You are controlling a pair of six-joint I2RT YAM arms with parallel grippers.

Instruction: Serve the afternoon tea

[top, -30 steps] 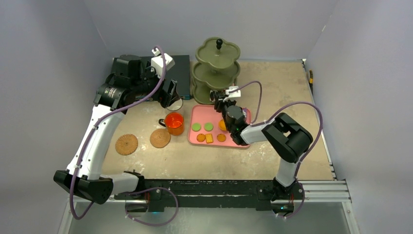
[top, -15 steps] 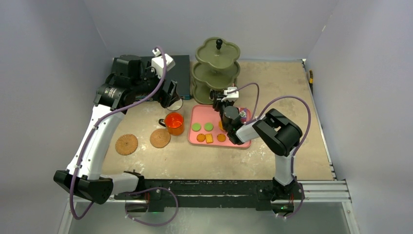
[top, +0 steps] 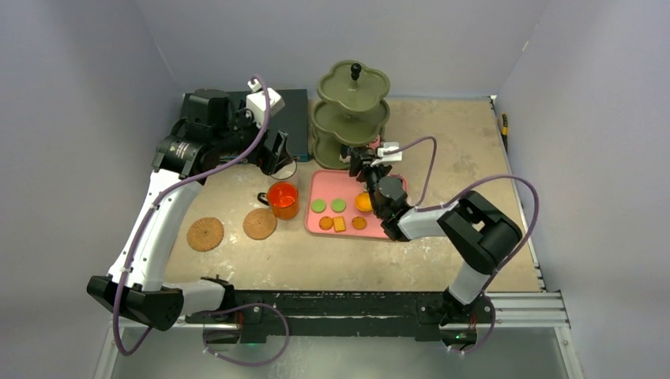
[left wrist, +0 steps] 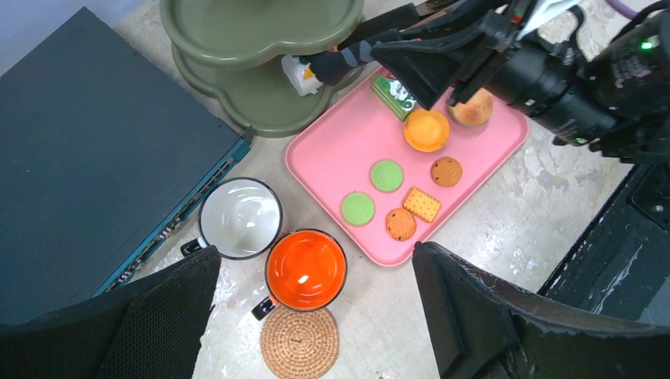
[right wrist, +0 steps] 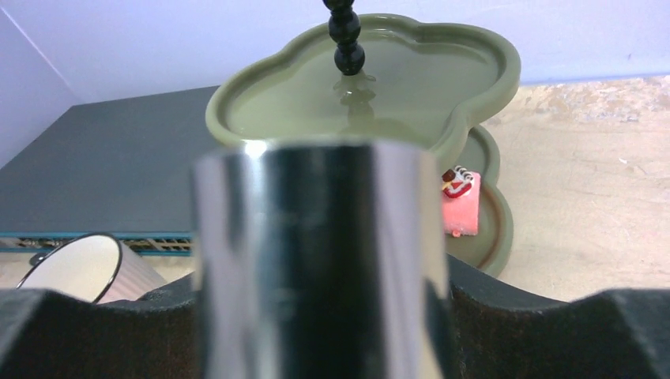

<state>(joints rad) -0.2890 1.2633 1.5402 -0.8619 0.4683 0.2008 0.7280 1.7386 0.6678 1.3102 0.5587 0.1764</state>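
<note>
Right gripper [top: 355, 158]: opening around one silver cup [right wrist: 320, 260], which I am letting go of at the near-right rim of the stand [top: 353, 110], over its lowest tier. Whether the cup touches the tier, I cannot tell.

Left gripper [left wrist: 316, 257]: released, nothing between my fingers, hanging above the mugs at the far left.

Stand: one, three tiers, far centre.

Pink cake [right wrist: 461, 207]: one, upright on the lowest tier, just right of my right jaws.

White mug [left wrist: 239, 217]: one, just beside the near edge of the box [left wrist: 95, 134].

Orange mug [left wrist: 306, 268]: one, just near of the white one.

Coasters [top: 259, 223]: two, near left. The first lies near the orange mug, and the second coaster [top: 205, 234] is left of it.

Tray [left wrist: 328, 170]: one, pink, near of the stand, right of the mugs. On it:
- green biscuits [left wrist: 386, 175], two
- brown round biscuits [left wrist: 446, 170], two
- square cracker [left wrist: 421, 204], one
- orange round [left wrist: 427, 129], one
- green slice [left wrist: 393, 91], one
- bun [left wrist: 472, 112], one, partly under my right arm
</note>
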